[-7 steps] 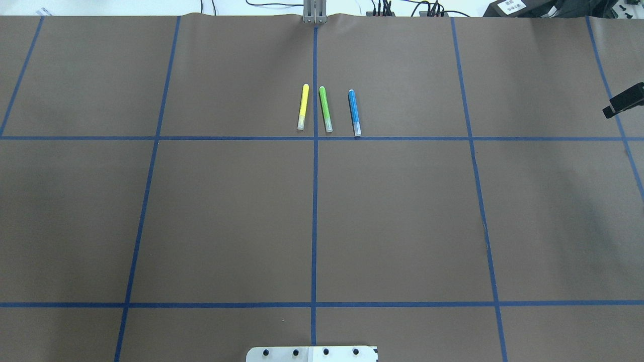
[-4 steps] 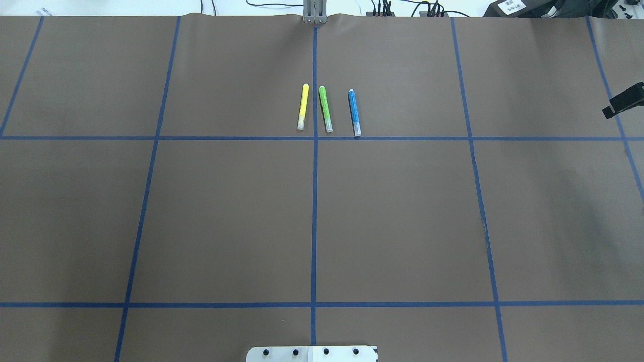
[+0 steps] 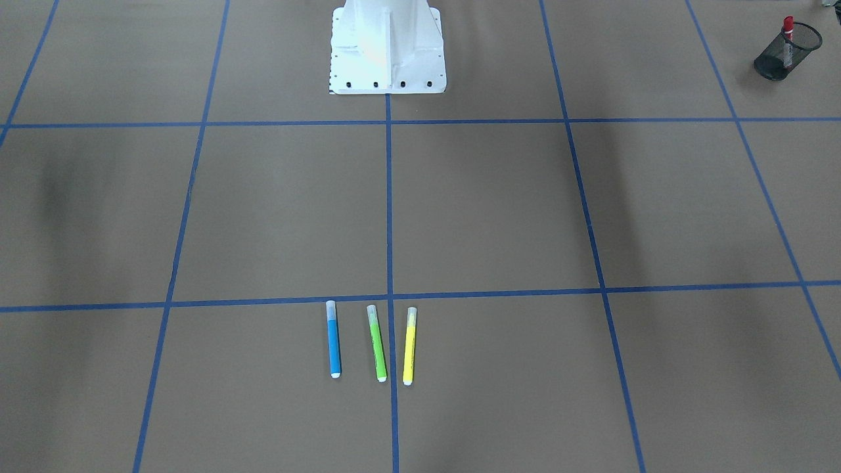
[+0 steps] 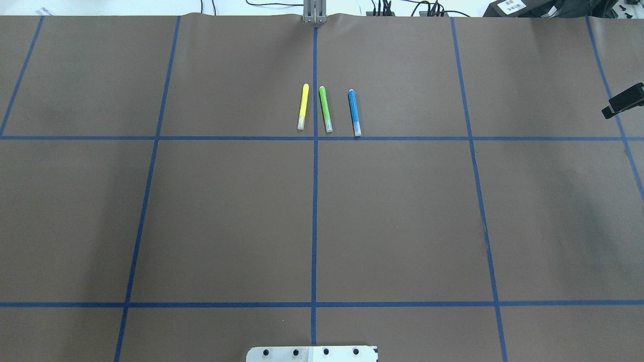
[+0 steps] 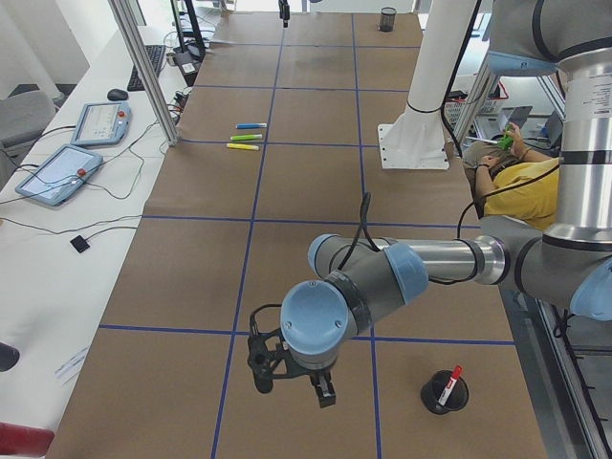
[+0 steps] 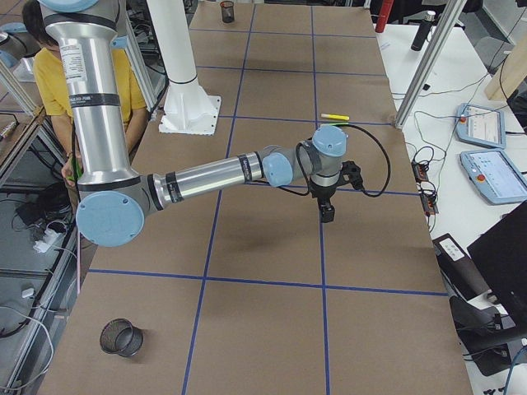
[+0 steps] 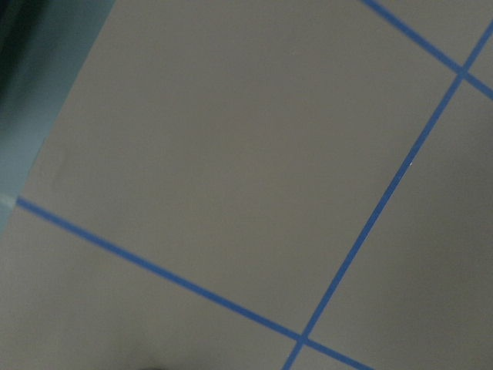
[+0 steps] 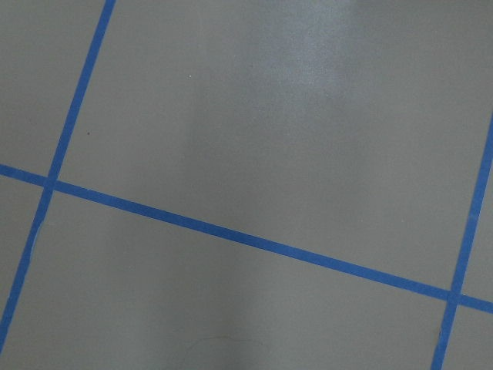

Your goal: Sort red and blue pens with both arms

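Nearest the robot, the left gripper [image 5: 323, 390] hangs over the table's left end, with the black mesh cup [image 5: 444, 392] holding the red pen [image 5: 449, 380] near it at 3 o'clock in the left side view. Whether this pincer is released or clenched I cannot tell, nor that of the right gripper [image 6: 327, 212], which hangs over bare cover toward the right end. A careless swing by the left arm could tip that light cup and spill the red pen. The second mesh cup [image 6: 121, 337] sits at the right end. From over the shoulders the blue pen [image 4: 354, 111] lies flat just beside the green marker [image 4: 325, 109], at its 3 o'clock, with the yellow marker [image 4: 303, 106] at the green one's 9 o'clock. Fingers descending wide could nudge or seize the green one. The round barrel may also roll if it is pinched off-centre. Open cover spreads at 3, 6 and 9 o'clock of the pens, while the table's far edge [image 4: 402, 16] lies not far beyond at 12.
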Motion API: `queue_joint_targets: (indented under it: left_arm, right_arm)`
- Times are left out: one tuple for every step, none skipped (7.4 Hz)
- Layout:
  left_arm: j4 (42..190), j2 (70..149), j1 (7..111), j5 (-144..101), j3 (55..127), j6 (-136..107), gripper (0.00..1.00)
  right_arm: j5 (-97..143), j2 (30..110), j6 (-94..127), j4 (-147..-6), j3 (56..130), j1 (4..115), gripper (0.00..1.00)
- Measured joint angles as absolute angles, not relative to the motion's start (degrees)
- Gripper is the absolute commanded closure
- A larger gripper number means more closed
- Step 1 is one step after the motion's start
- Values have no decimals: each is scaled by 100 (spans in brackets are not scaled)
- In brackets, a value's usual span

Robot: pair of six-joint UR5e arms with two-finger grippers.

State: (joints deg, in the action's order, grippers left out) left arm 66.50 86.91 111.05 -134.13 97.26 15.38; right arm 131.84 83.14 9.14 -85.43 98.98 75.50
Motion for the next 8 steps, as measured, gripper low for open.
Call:
queue_joint_targets:
  left_arm:
    - [7331, 8694, 10730, -13405, 9842, 1489, 0]
    - [7750, 8698, 10308, -13381, 10040, 1440, 0]
    - [7944, 8726, 9901, -13358, 10299, 1234, 0]
    - [8023, 8812, 9501, -13346, 10523, 838, 0]
    - [8080, 8911, 9157, -13340, 10644, 519, 0]
    - [8171, 8962, 8951, -13340, 10677, 369, 0]
    - [8250, 8980, 8857, -13341, 10681, 307, 0]
    - [8287, 8981, 8824, -13341, 10684, 284, 0]
  right_arm:
    - [13186, 8314, 914, -8543, 9897, 7543, 0]
    - [13189, 8315, 914, -8543, 9897, 7532, 0]
    - [13196, 8313, 918, -8543, 9897, 7510, 0]
    - [13206, 8279, 990, -8543, 9911, 7478, 0]
    - [13213, 8158, 1230, -8543, 9931, 7394, 0]
    - [13211, 7923, 1643, -8545, 9927, 7209, 0]
    - [13195, 7620, 2114, -8551, 9892, 6943, 0]
    - [13156, 7282, 2615, -8554, 9822, 6634, 0]
